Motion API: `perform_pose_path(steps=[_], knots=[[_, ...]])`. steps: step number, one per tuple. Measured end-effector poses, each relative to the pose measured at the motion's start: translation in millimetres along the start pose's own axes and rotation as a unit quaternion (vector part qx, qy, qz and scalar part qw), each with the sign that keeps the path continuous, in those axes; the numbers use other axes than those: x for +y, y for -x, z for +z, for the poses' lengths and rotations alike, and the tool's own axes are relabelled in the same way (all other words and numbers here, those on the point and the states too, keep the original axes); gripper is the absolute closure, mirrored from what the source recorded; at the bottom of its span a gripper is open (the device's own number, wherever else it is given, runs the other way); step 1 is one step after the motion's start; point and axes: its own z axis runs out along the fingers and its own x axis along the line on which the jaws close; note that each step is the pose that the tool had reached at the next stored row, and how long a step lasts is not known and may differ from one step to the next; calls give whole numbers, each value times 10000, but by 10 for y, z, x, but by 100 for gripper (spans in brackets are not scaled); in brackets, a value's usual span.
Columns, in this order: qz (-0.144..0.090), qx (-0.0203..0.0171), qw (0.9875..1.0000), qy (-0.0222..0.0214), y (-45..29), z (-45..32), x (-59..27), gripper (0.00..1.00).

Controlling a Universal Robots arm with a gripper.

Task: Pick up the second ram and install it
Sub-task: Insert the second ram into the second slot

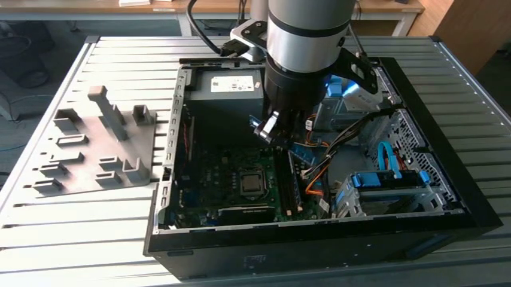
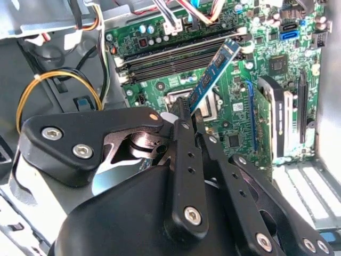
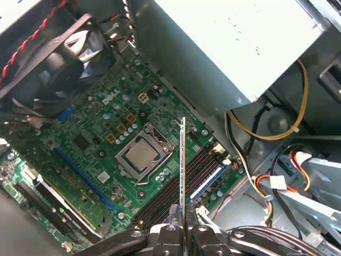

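My gripper (image 1: 270, 131) hangs inside the open computer case (image 1: 447, 197), above the green motherboard (image 1: 231, 173). It is shut on the second ram (image 2: 213, 74), a narrow dark stick with blue label patches. The ram juts out from the fingers (image 2: 184, 154), tilted over the board. In the first wrist view the ram (image 3: 183, 170) appears edge-on, clamped at the gripper (image 3: 182, 230), its far end above the long memory slots (image 3: 170, 200) beside the processor socket (image 3: 143, 154). It is held clear of the slots. Another stick with a blue strip (image 3: 210, 178) sits in a neighbouring slot.
The power-supply box (image 1: 227, 84) stands behind the gripper, with yellow and orange cables (image 3: 298, 106) beside it. A black fan (image 3: 58, 64) sits at one board corner. A drive cage with blue clips (image 1: 391, 182) is on the exterior view's right. A grey fixture (image 1: 96, 149) lies outside, on that view's left.
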Motion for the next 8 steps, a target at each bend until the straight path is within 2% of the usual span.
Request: perform_pose_path(steps=[8], knots=[[402,-12,9992,-30,0,4,0,86]])
